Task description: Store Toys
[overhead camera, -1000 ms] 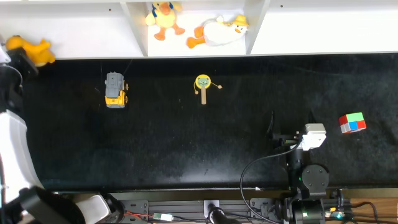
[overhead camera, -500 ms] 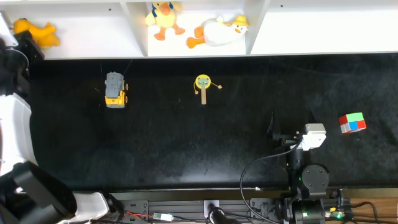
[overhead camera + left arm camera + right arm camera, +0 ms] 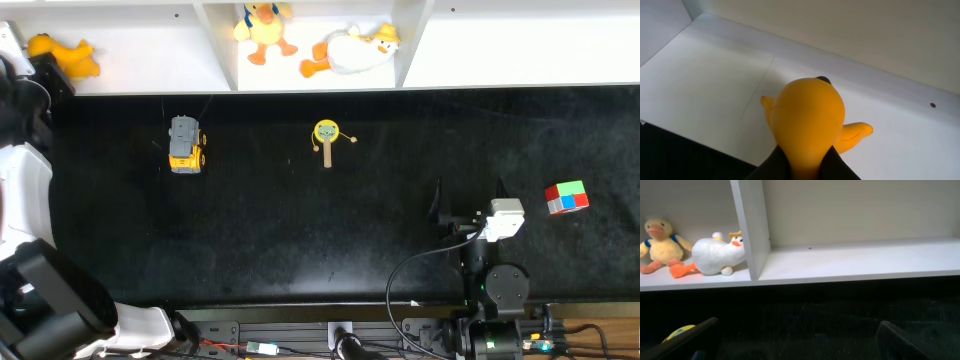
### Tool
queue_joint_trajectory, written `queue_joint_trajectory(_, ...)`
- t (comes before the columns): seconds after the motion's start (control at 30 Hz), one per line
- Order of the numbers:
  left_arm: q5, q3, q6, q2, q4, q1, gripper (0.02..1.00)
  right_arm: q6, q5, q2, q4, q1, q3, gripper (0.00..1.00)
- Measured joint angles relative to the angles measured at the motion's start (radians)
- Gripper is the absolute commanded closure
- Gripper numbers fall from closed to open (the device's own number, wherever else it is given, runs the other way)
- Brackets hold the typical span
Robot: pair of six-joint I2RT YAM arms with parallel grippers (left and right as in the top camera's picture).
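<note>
We see our left gripper [image 3: 805, 166] clamped on the orange plush toy [image 3: 807, 117], which sits over the floor of the white shelf's [image 3: 710, 85] left compartment, while our right gripper [image 3: 797, 339] rests with jaws wide apart above the black table [image 3: 300, 230].

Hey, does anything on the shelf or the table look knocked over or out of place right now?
The white plush duck lies flat on its side in the shelf's middle compartment, while the yellow duck beside it sits upright. The toy truck, rattle and colour cube are on the black table, not stored.
</note>
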Motion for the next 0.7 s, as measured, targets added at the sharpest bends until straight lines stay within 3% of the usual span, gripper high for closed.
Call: queue_joint_trajectory(0.7, -0.008, 0.014, 0.000, 0.049, 0.073, -0.026, 0.840, 0.000, 0.000, 0.000, 0.000, 0.000, 0.000, 0.005)
